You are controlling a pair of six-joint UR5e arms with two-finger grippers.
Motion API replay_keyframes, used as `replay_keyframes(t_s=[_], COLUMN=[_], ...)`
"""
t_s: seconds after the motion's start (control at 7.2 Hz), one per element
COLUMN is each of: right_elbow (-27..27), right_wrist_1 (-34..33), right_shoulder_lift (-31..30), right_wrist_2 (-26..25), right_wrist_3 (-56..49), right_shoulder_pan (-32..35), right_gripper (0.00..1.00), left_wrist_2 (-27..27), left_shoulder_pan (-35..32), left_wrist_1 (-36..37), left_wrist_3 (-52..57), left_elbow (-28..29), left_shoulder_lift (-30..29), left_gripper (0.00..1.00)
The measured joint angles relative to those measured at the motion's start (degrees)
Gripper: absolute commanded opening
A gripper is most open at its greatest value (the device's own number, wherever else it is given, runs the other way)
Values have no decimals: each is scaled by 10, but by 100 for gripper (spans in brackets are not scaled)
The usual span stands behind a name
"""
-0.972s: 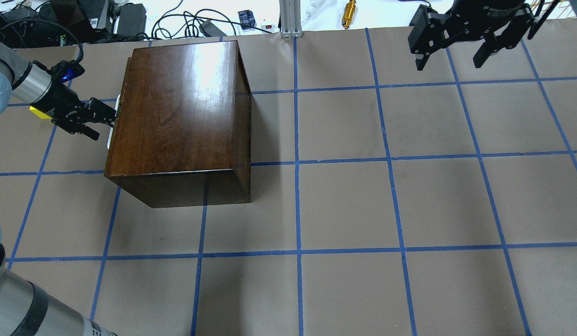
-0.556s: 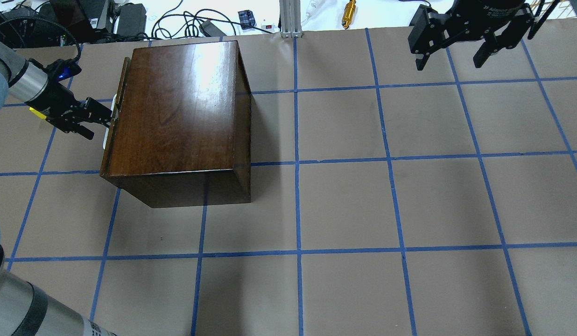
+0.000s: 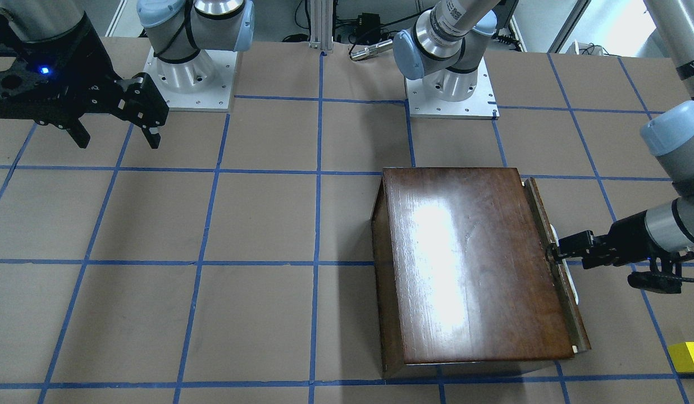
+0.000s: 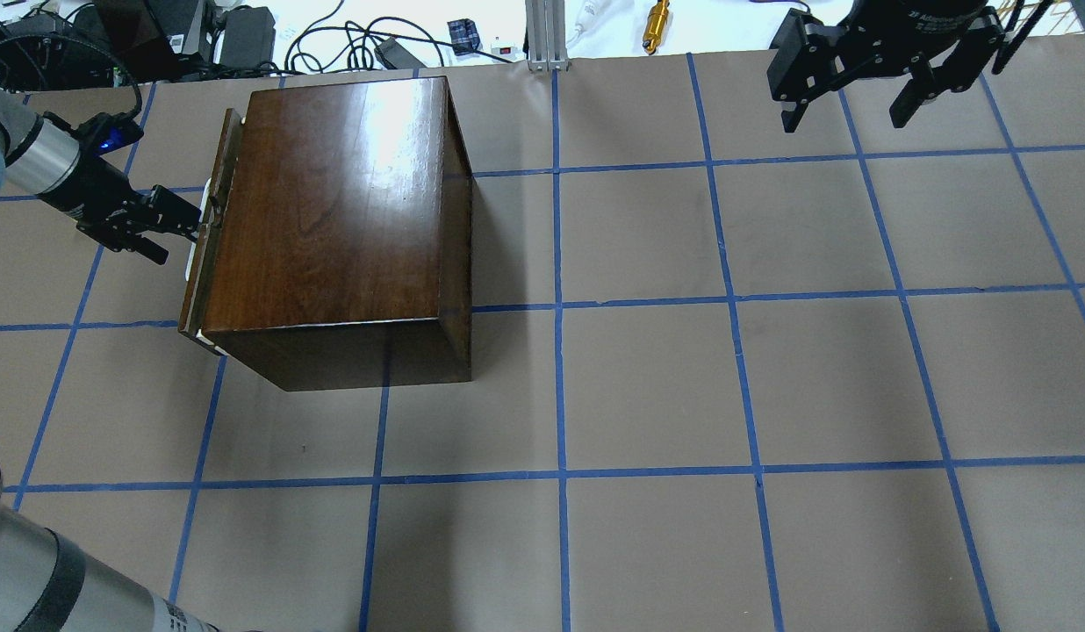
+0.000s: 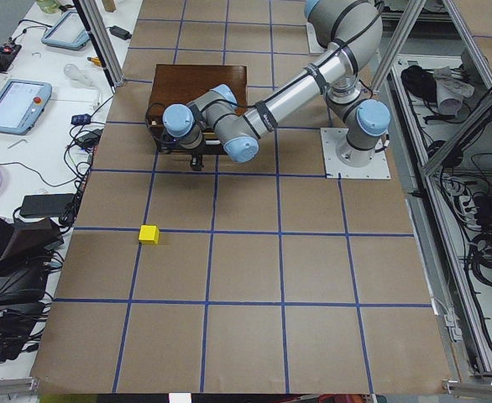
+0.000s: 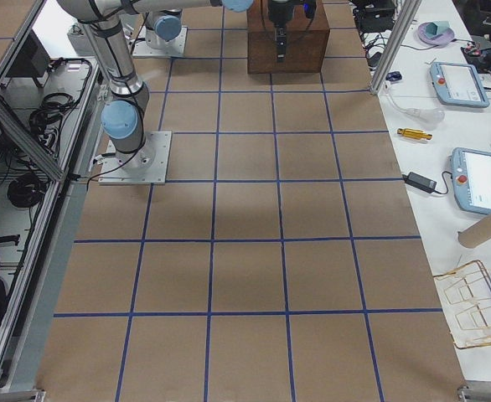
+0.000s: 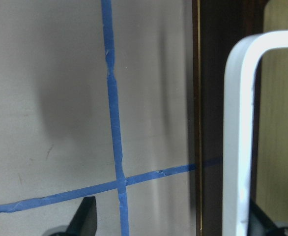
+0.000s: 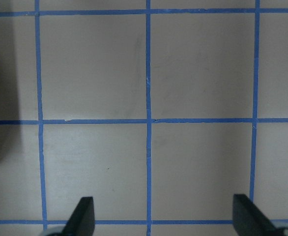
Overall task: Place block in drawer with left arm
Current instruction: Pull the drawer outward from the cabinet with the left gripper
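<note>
The left gripper points steeply down at the front of the drawer (image 4: 197, 285). The left jaws are spread wide. The white handle (image 7: 240, 137) is located between them, close against one finger (image 7: 267, 223). The drawer stands slightly out of the dark wooden box (image 4: 332, 202), and a narrow pale strip is exposed. The block (image 3: 688, 357) is located on the surface (image 4: 648, 377), on the drawer side of the box and well apart from it. The right jaws are spread wide and empty, and are held above the far right part of the surface.
</note>
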Motion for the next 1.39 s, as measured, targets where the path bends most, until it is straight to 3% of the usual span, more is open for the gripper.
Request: replay_keyframes(t_s=[1.39], right_elbow=[0], right_wrist_1=[0], right_shoulder_lift=[0], right_wrist_2=[0], right_wrist_3=[0], right_shoulder_pan=[0], right_gripper=[100], left_wrist_2=[0], left_shoulder_pan=[51], left_wrist_1=[0], left_wrist_3=[18], left_elbow=[-1], left_shoulder_lift=[-1], left_gripper=[100])
